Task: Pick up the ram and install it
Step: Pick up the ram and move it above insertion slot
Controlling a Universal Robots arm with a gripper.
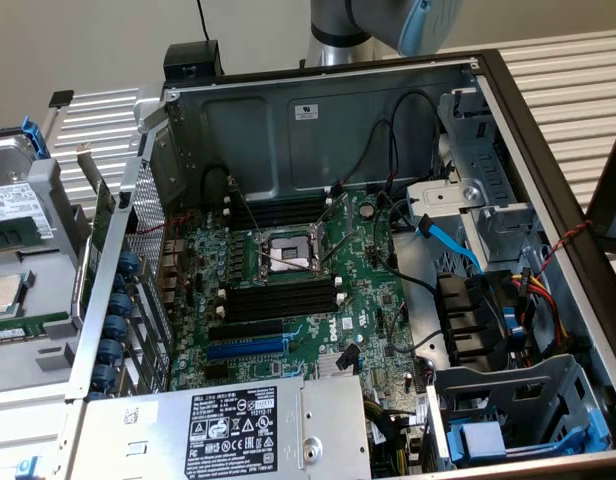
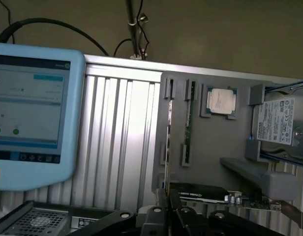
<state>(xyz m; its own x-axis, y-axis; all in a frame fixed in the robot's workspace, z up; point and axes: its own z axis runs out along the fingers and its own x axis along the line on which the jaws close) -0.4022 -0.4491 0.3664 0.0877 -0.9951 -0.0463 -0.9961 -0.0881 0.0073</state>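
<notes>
The ram [image 2: 189,123] is held in the gripper, lifted out of the grey tray [image 2: 225,142]. Its long axis runs roughly parallel to the grooves of the ribbed table [image 2: 117,137]. The gripper [image 2: 169,196] is closed on it.

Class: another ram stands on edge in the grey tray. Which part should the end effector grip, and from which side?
Probably mid-length on the ram, pinching its flat faces, approaching its upturned long edge from above the tray: brackets cover both ends, the middle is bare.
</notes>
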